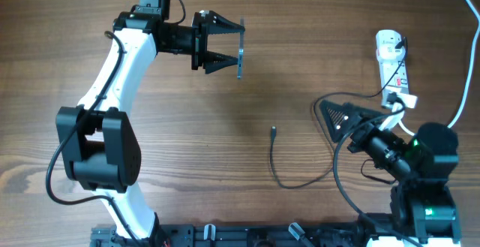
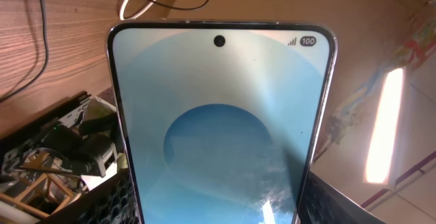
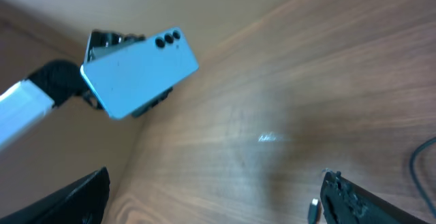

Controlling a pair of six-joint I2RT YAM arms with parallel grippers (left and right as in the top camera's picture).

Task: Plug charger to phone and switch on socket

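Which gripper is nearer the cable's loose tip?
Right. The right gripper is just right of the cable tip; the left gripper, holding the phone, is farther, beyond it to the left.

Left wrist view: the bottom edge cuts off the lower part of the pale-blue-screened, dark-rimmed smartphone [image 2: 221,129], and its lower end is out of frame. Overhead view: the phone shows edge-on, screen unseen. The thin black charger cable [image 1: 279,173] stays in view past the black right arm [image 1: 390,153]. The switch position on the white elongated power strip [image 1: 390,55] is too small to read.

phone [image 1: 239,54] left, charger [image 1: 273,149] centre, socket [image 1: 390,59] right
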